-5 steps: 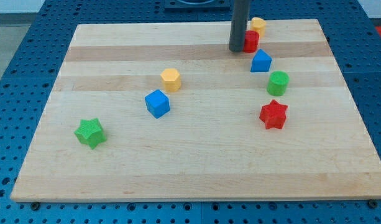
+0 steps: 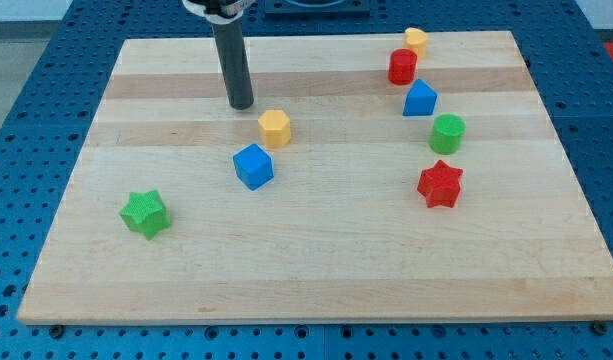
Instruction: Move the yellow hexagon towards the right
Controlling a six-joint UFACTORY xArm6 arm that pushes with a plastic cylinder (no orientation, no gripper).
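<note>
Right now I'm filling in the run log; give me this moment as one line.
tip: upper left of yellow hexagon, apart | blue cube: below hexagon | push: not started

Surface: a pale wooden board, laid in lengthwise strips, is seen filling most of the view | Surround: a blue perforated base is shown on all sides | Far edge: a grey floor strip is glimpsed | Light: even, soft shadows

Arm above the rod cut off by the view's top edge. Far yellow block near the board's top-right corner partly hidden behind red block; shape unclear.
</note>
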